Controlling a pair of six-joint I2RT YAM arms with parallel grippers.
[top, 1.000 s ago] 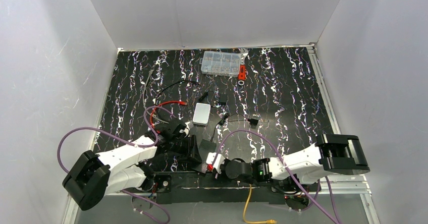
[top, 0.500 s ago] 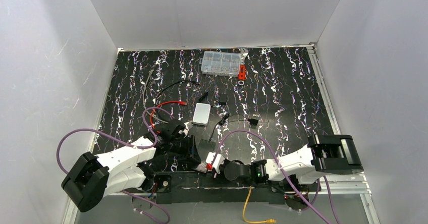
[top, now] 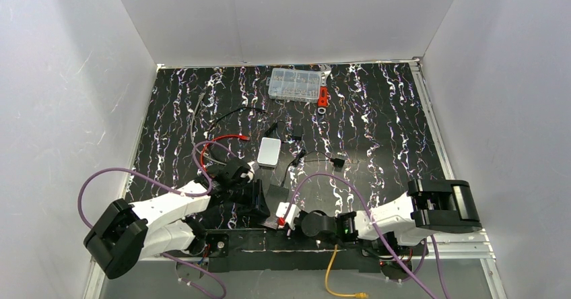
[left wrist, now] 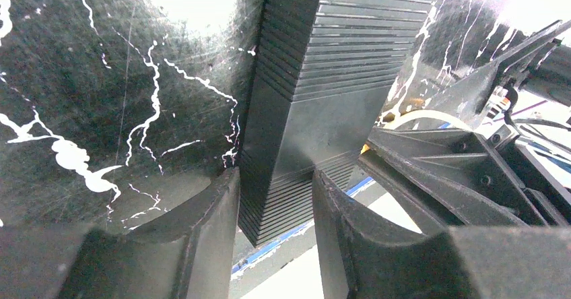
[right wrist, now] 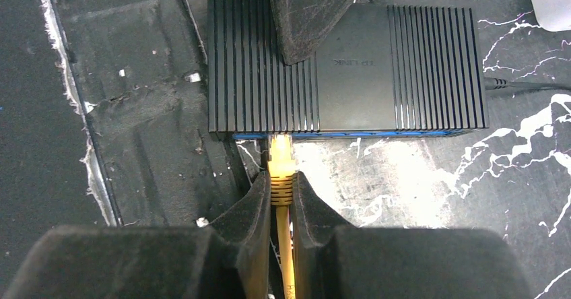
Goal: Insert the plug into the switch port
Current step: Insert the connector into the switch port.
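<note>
The black ribbed switch box (right wrist: 357,77) lies flat with its blue-edged face toward me. The plug (right wrist: 279,157), on its yellow cable (right wrist: 286,258), has its tip at the mouth of a switch port (right wrist: 278,136) near that face's left end. How deep it sits I cannot tell. My right gripper (right wrist: 281,191) is shut on the plug's ribbed rear. My left gripper (left wrist: 275,205) is shut on the box's corner (left wrist: 323,110), with one of its fingers (right wrist: 310,16) resting on the top. From above, both grippers (top: 259,201) (top: 286,215) meet at the box (top: 275,196), and the plug is hidden.
A white-grey box (top: 269,152) sits just behind the switch, with a red wire (top: 225,139) and small black connectors (top: 337,161) nearby. A clear parts case (top: 294,84) and a red tool (top: 323,97) lie at the back. A black lead (right wrist: 518,83) leaves the switch's right side.
My left gripper's fingers have closed in a little on the switch box. My right arm has shifted slightly left, carrying the plug toward the box.
</note>
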